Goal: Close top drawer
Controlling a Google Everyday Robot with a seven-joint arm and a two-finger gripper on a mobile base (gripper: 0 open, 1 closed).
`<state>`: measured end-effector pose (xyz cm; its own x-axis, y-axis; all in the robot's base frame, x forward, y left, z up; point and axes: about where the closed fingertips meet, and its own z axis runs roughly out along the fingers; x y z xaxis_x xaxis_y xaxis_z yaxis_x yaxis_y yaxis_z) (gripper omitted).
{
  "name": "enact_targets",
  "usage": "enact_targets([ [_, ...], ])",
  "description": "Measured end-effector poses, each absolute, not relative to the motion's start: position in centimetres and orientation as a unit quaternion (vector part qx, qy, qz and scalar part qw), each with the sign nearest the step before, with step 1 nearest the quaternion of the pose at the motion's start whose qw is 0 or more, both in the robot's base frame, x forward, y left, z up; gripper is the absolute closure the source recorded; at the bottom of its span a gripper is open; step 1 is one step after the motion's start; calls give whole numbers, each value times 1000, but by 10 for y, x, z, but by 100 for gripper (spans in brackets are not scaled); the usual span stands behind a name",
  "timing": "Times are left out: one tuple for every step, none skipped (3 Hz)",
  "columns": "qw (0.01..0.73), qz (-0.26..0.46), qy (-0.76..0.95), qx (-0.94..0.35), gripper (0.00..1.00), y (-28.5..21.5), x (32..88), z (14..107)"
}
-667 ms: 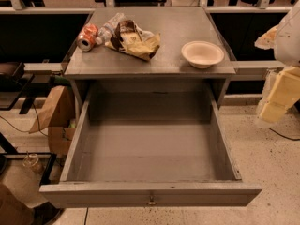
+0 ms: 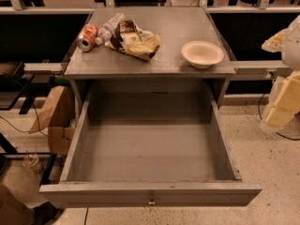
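Note:
The top drawer (image 2: 150, 193) is a wide, deep grey box, pulled far out of the grey cabinet, and its inside is empty. Its plain front panel faces me at the bottom of the view, with a small metal knob (image 2: 151, 201) at its middle. My gripper (image 2: 284, 102) is at the far right edge, on the pale white and yellow arm, beside the drawer's right wall and clear of it. It touches nothing that I can see.
On the cabinet top (image 2: 164, 64) lie a crushed orange can (image 2: 87, 36), a plastic bottle (image 2: 108, 28), a chip bag (image 2: 133, 40) and a white bowl (image 2: 202, 54). A cardboard box (image 2: 54, 111) stands left of the cabinet. Speckled floor lies to the right.

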<state>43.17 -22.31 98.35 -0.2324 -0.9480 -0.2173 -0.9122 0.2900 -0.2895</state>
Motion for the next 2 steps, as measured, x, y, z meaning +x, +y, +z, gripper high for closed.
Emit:
enact_targets([
  [186, -42, 792, -580, 0, -233, 408, 961],
  [186, -17, 809, -557, 0, -237, 372, 917],
])
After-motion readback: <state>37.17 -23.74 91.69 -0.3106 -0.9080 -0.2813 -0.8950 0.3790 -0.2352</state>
